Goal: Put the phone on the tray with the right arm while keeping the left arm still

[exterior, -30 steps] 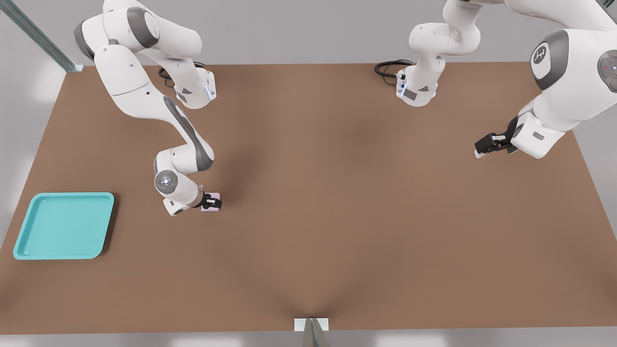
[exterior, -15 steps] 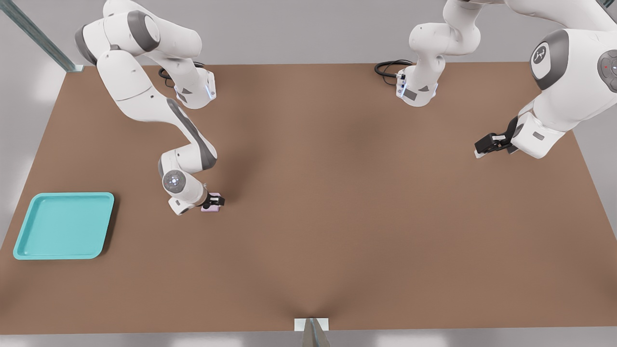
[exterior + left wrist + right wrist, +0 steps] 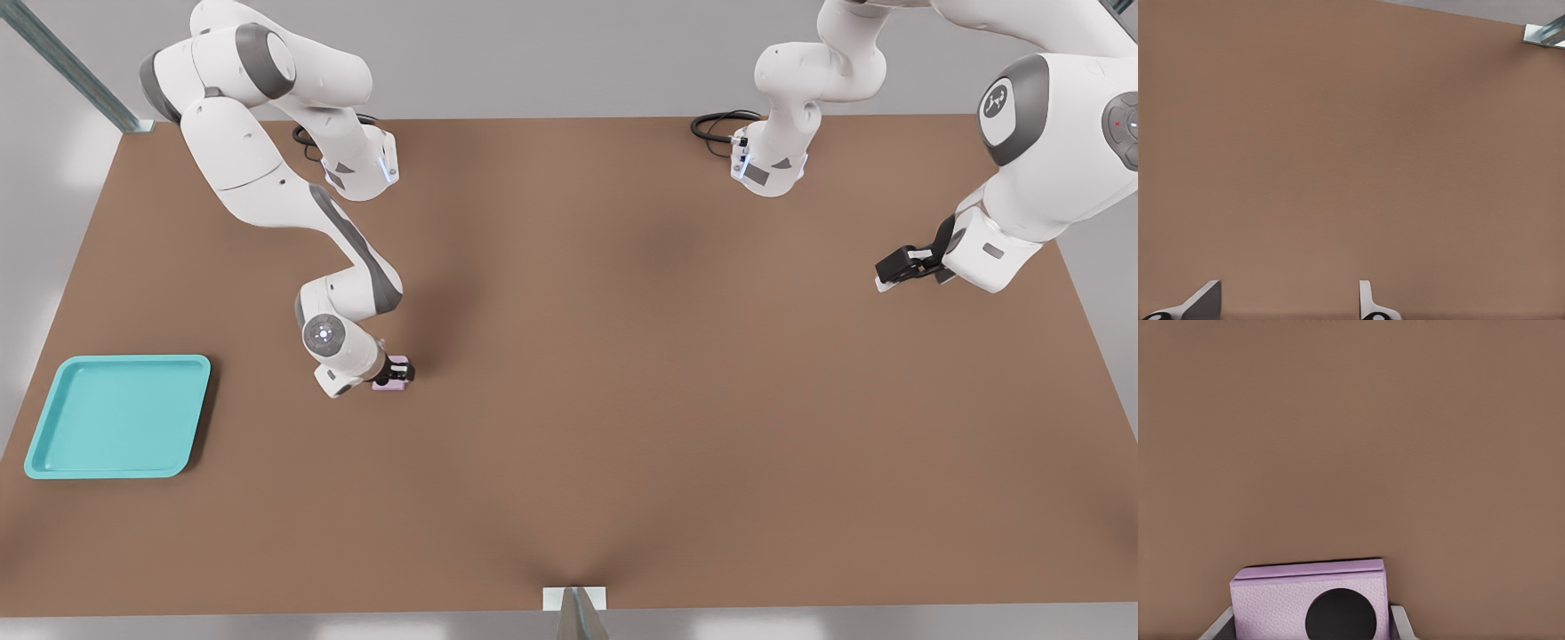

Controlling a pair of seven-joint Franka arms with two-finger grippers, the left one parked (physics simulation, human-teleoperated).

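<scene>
On the table [image 3: 622, 400], jaws grip phone [image 3: 1308, 603].

Front view high over table [image 3: 622, 400]; right wrist close behind gripper [image 3: 1308, 623], facing table.

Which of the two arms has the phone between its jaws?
The right arm, on the front view's left: its gripper brackets the pink phone, while the other hangs over bare table.

Your gripper [image 3: 396, 372] sits low over the table [image 3: 622, 400], its fingers [image 3: 1399, 621] against the two sides of the phone [image 3: 391, 374]. Between it and the tray [image 3: 116, 416], at the front view's left, you have bare tabletop. Only the working arm's own wrist [image 3: 324, 336] hangs there.
</scene>
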